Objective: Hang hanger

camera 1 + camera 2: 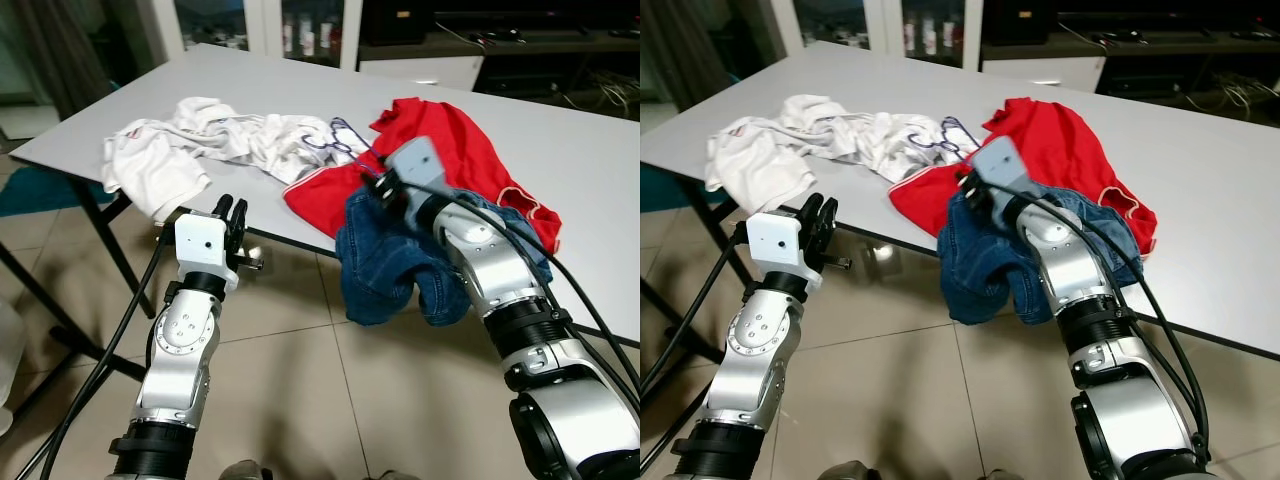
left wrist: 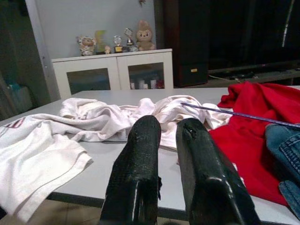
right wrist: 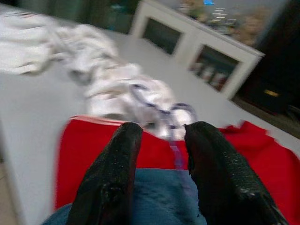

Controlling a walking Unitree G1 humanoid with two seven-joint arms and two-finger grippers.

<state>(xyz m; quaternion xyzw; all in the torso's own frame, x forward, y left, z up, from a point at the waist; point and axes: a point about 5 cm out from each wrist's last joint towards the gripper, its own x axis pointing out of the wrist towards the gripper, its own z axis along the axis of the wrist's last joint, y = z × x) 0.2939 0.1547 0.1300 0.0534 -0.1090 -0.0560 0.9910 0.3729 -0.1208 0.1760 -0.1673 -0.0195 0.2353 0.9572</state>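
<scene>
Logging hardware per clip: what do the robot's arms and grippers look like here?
Both arms are jointed silver metal with black rings and loose black cables. The left gripper has a white boxy wrist block; the right gripper sits behind a grey block. Each gripper has two long, rough-textured black fingers.

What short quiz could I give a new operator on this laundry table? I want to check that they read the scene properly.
1. True or false: the blue jeans hang partly over the table edge.
2. Which garment lies under the purple hanger hook: A white clothes, B red shirt, C jeans?
3. Which gripper is over the clothes, and are its fingers open?

Key
1. True.
2. A.
3. The right gripper, over the jeans and red shirt; open. The left gripper waits near the table edge.
</scene>
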